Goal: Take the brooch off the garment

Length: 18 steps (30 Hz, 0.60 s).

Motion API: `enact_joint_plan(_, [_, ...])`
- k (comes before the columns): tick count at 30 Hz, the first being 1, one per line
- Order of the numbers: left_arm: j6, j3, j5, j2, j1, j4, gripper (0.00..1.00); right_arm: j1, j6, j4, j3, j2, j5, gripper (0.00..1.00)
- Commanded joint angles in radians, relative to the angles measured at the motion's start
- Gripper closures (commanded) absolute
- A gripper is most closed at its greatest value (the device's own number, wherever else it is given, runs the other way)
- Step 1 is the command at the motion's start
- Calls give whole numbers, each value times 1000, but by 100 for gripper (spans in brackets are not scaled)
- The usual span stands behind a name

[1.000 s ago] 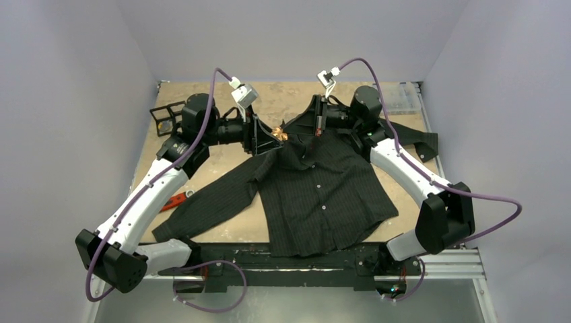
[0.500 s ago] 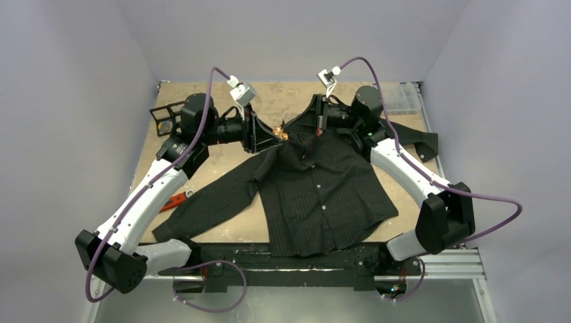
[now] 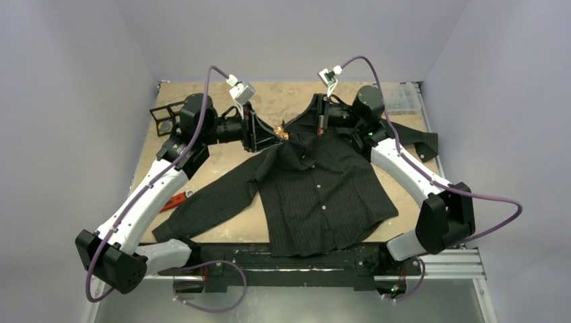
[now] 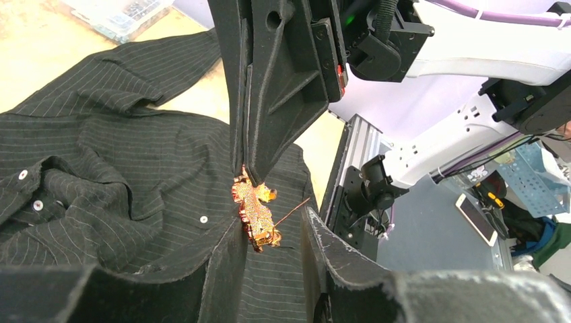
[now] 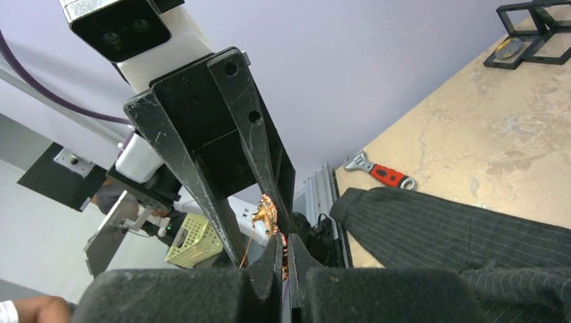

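The garment [image 3: 316, 195], a black pinstriped shirt with white buttons, lies spread on the table. It also shows in the left wrist view [image 4: 101, 168] and the right wrist view [image 5: 471, 235]. Near its collar hangs the brooch [image 3: 283, 134], gold and leaf-shaped, with its thin pin splayed out [image 4: 254, 212]. My right gripper [image 5: 283, 241] is shut on the brooch's top end [image 5: 266, 214] and reaches it from the side. My left gripper [image 4: 273, 219] straddles the brooch with its jaws apart. The brooch's body lies against one finger [image 4: 225, 256], and the pin's tip reaches the other.
A red-handled wrench [image 3: 176, 200] lies left of the shirt's sleeve. A black frame stand [image 3: 163, 118] sits at the back left. A clear plastic box [image 3: 404, 97] is at the back right corner. The shirt's other sleeve [image 3: 411, 138] trails under the right arm.
My left gripper's jaws have narrowed around the brooch. Its wrist has barely moved. My right gripper has kept its hold in place.
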Motion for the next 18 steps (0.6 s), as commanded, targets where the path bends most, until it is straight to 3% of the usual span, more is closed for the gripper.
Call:
enact_joint_plan(1, [-35, 7, 59, -25, -8, 109, 67, -1, -5, 8, 1, -2, 39, 100])
enact_joint_plan(6, [-47, -13, 65, -40, -7, 143, 51, 0, -2, 19, 0, -2, 22, 100])
enact_joint_plan(11, [-28, -15, 31, -45, -6, 117, 51, -2, 12, 41, -4, 3, 14, 100])
enact_joint_plan(15, [-31, -25, -46, -65, 0, 93, 44, -2, 12, 43, -1, 0, 13, 100])
enact_joint_plan(18, [-55, -34, -81, -73, 3, 96, 45, -2, 13, 42, -1, 1, 15, 100])
